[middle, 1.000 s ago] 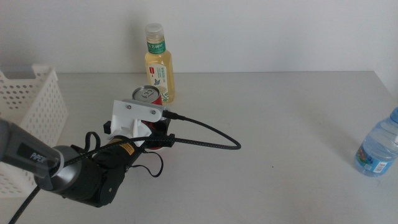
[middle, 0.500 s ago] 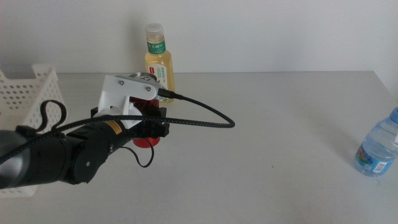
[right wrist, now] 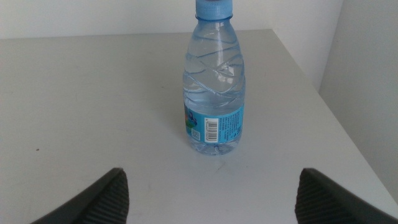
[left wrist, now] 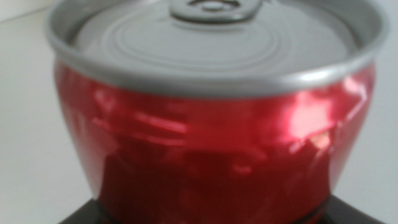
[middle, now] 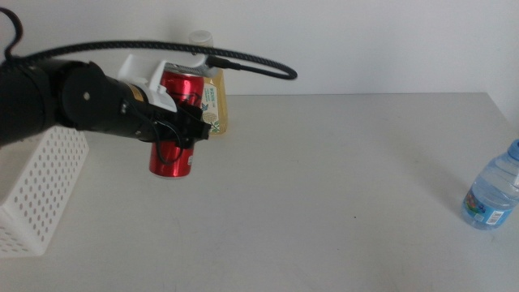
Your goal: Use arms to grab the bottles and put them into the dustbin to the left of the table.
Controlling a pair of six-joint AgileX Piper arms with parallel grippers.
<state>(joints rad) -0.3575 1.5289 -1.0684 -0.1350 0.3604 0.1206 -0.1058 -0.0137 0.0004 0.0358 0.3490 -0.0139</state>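
**Red can up off the table, water bottle parked at the right edge**

Left gripper [middle: 188,123] in the upper left of the middle view, clamped around the red soda can [middle: 175,122]. Can hanging clear of the table [middle: 340,195], roughly upright with a slight tilt, bottom end lower in the frame than the gripper. Up close in the left wrist view, nothing but that can [left wrist: 211,124]: silver lid and pull tab at the top, shiny red wall below, dark jaw edges just peeking in at the bottom corners. Black cable [middle: 243,63] arcing over the arm toward the top centre.

Tea bottle [middle: 214,101] right behind the can, mostly hidden (only the white cap and a strip of pale yellow and green label showing), probably standing on the table near the back wall, hard to say for sure.

Dustbin [middle: 40,186] at the lower left edge of the middle view, white with perforated sides, sitting below the arm.

Water bottle [middle: 491,188] upright at the far right edge, well apart from everything else. Same bottle [right wrist: 212,87] dead centre in the right wrist view, right gripper [right wrist: 208,196] spread wide and holding nothing, bottle beyond the jaws and not touching them.
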